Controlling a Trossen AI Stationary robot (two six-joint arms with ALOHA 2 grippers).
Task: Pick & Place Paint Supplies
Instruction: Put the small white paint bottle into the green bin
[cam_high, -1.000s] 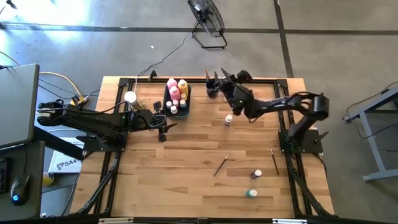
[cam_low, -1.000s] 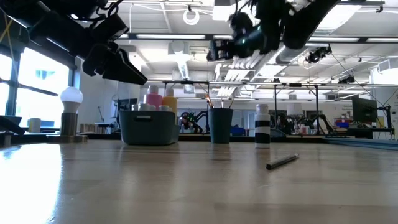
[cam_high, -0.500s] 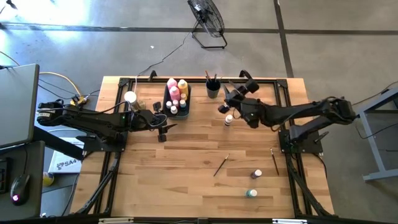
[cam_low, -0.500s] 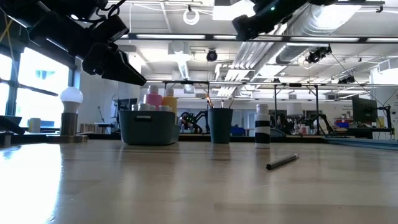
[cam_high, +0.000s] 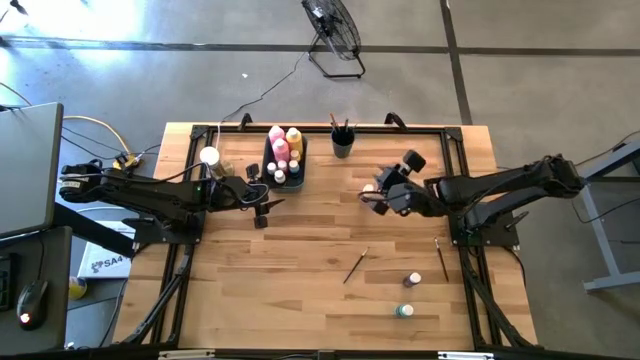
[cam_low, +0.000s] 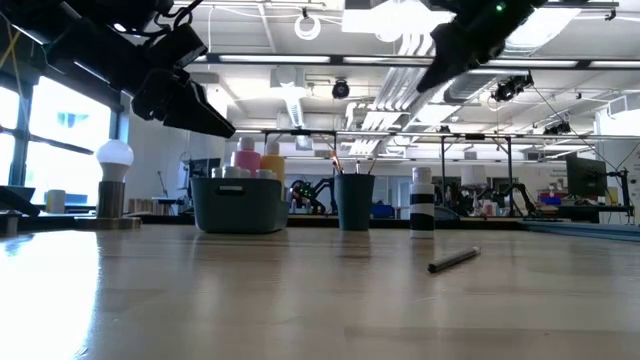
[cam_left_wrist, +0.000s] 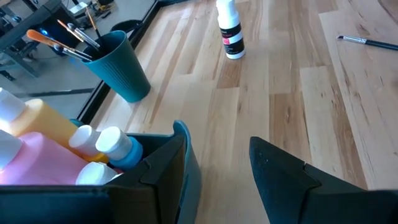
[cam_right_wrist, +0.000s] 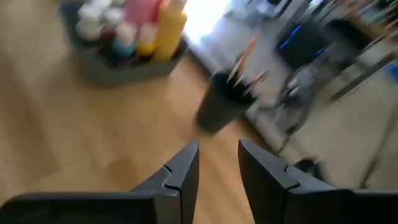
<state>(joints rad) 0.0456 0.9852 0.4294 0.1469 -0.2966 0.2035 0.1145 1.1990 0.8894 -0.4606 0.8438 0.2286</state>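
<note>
A dark bin at the far middle holds the pink and yellow squeeze bottles and small white-capped bottles. Beside it stands a dark cup with paintbrushes in it. A small white bottle stands upright on the wood. My right gripper hovers above it, open and holding nothing. One brush lies mid-table and another lies near the right arm's base. Two small bottles stand toward the near edge. My left gripper waits open by the bin's near end.
A white knob on a round tan base stands left of the bin. The arms' dark frames run along the left, right and far table edges. Bare wood lies between the two grippers and across the near left.
My right gripper has drawn back from above the brush cup toward the table's near edge and a little to the right. It has swung round to point more to the left. It now hangs over the small white bottle.
</note>
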